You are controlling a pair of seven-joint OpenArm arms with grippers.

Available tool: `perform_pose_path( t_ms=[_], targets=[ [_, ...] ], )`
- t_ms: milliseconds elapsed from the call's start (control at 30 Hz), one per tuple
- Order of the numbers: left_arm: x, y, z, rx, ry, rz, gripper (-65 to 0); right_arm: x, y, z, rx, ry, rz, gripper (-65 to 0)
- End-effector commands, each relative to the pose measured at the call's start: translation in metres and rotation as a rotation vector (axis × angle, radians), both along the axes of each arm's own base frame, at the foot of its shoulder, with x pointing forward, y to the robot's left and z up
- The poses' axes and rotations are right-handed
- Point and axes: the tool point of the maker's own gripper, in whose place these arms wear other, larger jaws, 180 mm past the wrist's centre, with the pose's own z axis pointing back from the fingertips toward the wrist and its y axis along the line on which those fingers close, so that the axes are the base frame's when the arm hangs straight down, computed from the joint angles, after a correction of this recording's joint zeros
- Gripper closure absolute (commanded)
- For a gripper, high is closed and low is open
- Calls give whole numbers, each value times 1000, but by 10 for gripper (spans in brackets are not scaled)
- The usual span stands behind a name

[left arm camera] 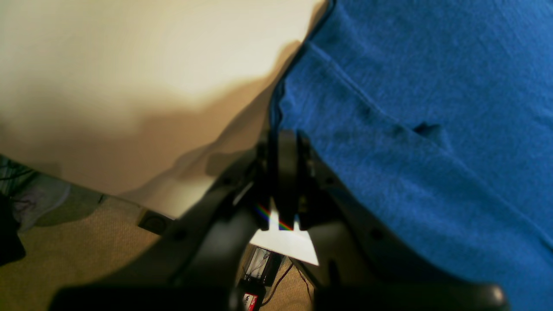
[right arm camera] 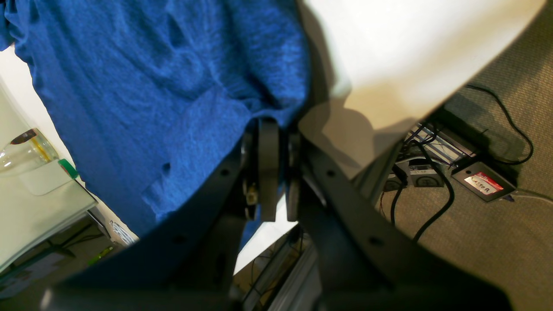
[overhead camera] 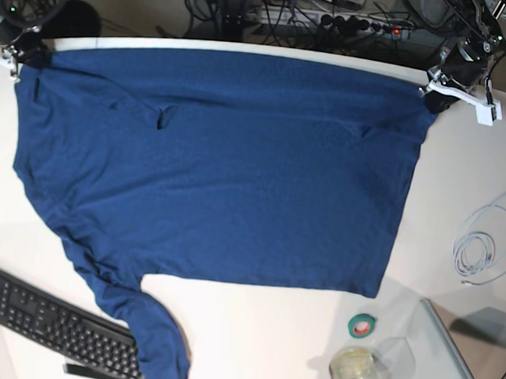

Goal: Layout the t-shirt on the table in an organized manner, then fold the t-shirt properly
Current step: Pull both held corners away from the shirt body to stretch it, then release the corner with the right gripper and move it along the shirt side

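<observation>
The dark blue t-shirt (overhead camera: 220, 170) lies spread across the white table (overhead camera: 261, 336), its straight edge stretched along the far rim. One sleeve trails down at the lower left and lies over a keyboard. My left gripper (overhead camera: 433, 87) is at the far right corner of the cloth. In the left wrist view the left gripper (left arm camera: 281, 140) is shut on the t-shirt (left arm camera: 432, 108) edge. My right gripper (overhead camera: 19, 57) is at the far left corner. In the right wrist view the right gripper (right arm camera: 270, 127) is shut on the t-shirt (right arm camera: 151, 86) hem at the table's rim.
A black keyboard (overhead camera: 43, 318) sits at the near left, partly under the sleeve. A green tape roll (overhead camera: 363, 326) and a glass jar (overhead camera: 354, 367) stand at the near right beside a clear panel (overhead camera: 461, 365). A white cable coil (overhead camera: 480, 246) lies at the right.
</observation>
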Motion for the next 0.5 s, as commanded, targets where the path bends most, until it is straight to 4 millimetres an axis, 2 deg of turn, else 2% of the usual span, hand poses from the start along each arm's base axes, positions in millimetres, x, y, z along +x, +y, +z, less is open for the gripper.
perform_pose_path(
  t_ms=[0,100,167,300,400,467],
  targets=[
    [5,9,9,25,-34,8,0,4,-13,9,-37,-29,1,-15],
    [4,10,9,27,-30,9,0,4,-11,11,-40,-35,0,-26],
    [3,10,9,27,-30,10,0,5,-7,15,-49,-50,3,-72],
    [3,10,9,27,-29,10,0,14,-10,33,-123,-101,2,-264],
    [2,11,9,28,-29,13,-188,19,-15,42,-156,-124,9,-384],
    [-2,19,11,38,-31,39,-293,20,-16,43,-162,-126,5,-422]
  ],
)
